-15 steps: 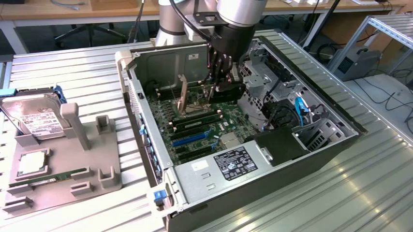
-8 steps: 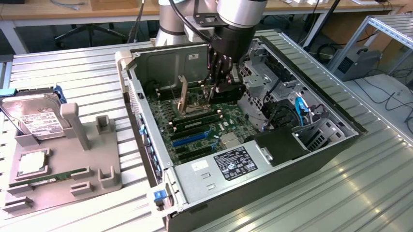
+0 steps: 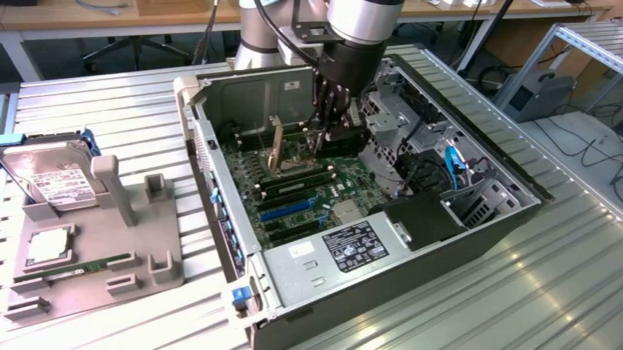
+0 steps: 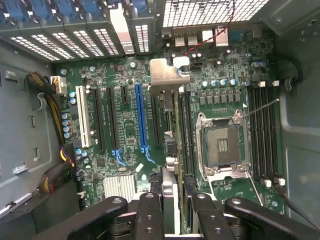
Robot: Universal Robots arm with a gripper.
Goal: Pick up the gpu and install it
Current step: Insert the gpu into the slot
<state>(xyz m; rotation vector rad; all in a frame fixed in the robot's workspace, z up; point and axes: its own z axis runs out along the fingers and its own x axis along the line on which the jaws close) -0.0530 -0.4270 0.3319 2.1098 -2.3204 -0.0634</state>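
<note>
1. Ext. view: arm came down from the top centre of the frame into the open PC case [image 3: 389,182], which lay on its side on the ribbed metal worktop [image 3: 98,109].
2. Tool [image 3: 326,135] sat inside the case, upper centre of the frame, above the motherboard [image 3: 302,197].
3. Tool was clamped on the gpu [image 3: 276,146]: card stood on edge, brownish back facing the ext. view's left, just left of the fingers [image 3: 336,109].
4. Wrist view: the gpu [image 4: 172,170] appeared edge-on, a thin strip running up the middle of the frame, its silvery bracket [image 4: 165,77] at the far end near the case's rear slots.
5. Tool [image 4: 172,220] at bottom centre of the wrist frame; black fingers [image 4: 150,215] pressed on either side of the card.
6. Card's edge lined up between the blue slot [image 4: 141,117] and the CPU socket [image 4: 222,145], over a dark slot; whether it was seated or just above, can't tell.
7. Ext. view, left side of the frame: grey fixture [image 3: 87,255] on the worktop, well apart from the case.
8. Fixture held a hard drive [image 3: 54,179] w/ white label at upper left, leaning on a post.
9. A green memory stick [image 3: 83,266] lay flat lower down on it, beside a small square chip [image 3: 47,248].
10. PSU [image 3: 355,248] w/ label sat at the case's lower end, lower centre of the ext. frame.
</note>
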